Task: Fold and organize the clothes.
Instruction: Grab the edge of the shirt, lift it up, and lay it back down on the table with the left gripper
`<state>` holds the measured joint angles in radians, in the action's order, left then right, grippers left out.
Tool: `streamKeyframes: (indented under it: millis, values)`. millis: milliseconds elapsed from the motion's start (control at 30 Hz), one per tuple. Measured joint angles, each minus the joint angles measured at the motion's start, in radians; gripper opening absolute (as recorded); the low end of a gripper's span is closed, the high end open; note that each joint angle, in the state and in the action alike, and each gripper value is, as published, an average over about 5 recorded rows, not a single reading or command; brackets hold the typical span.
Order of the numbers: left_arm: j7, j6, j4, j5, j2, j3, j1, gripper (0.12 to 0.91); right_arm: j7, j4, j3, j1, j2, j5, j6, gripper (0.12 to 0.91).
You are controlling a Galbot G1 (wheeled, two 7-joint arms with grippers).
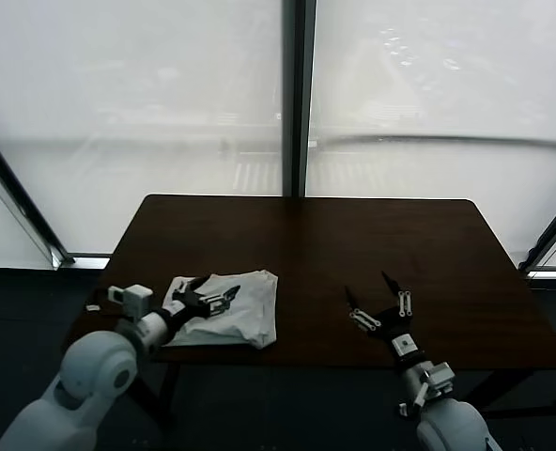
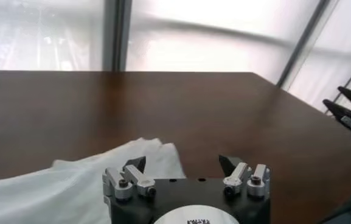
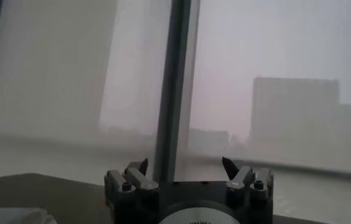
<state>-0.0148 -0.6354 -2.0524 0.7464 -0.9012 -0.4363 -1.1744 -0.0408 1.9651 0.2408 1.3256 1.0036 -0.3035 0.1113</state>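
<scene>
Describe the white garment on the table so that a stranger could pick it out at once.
Start at the dark brown rectangular wooden table in front of the frosted windows. On the robot's left, near the front edge, lies a crumpled white cotton T-shirt, with the left gripper right over it, jaws open. It is the only pale, soft thing on the dark tabletop.

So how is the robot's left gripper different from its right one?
The left gripper hangs over the crumpled white T-shirt at the table's front left; the right gripper is over bare tabletop at the front right, with no cloth near it. The left gripper points sideways across the table, while the right gripper points away from the robot toward the windows. Both have open jaws holding nothing.
</scene>
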Motion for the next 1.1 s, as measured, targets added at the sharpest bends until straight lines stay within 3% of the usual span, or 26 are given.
streamKeyframes:
  millis: [100,167,367,467,567,800,1100]
  values:
    - [0.014,0.019,0.047,0.022,0.046,-0.024,0.005,0.907,0.03,-0.009,-0.054,-0.041,-0.011,-0.03,0.009,0.907]
    - [0.021,0.014,0.086,0.059,0.077,-0.029,0.013,0.907,0.069,-0.023,-0.07,-0.05,-0.017,-0.066,0.063,0.907]
    - [0.037,-0.083,0.214,0.293,0.177,-0.028,0.054,0.907,0.257,-0.059,-0.038,-0.008,-0.024,-0.217,0.363,0.907]
    - [0.081,-0.1,0.266,0.396,0.224,-0.018,0.072,0.907,0.336,-0.054,0.017,0.054,-0.014,-0.276,0.488,0.907]
    - [0.132,-0.1,0.316,0.446,0.262,-0.005,0.08,0.907,0.385,-0.046,0.08,0.126,-0.002,-0.31,0.565,0.907]
    - [0.207,-0.1,0.406,0.484,0.301,0.026,0.081,0.907,0.444,-0.021,0.207,0.25,0.026,-0.359,0.631,0.907]
    - [0.239,-0.097,0.441,0.502,0.296,0.043,0.072,0.907,0.452,-0.012,0.272,0.297,0.042,-0.362,0.642,0.907]
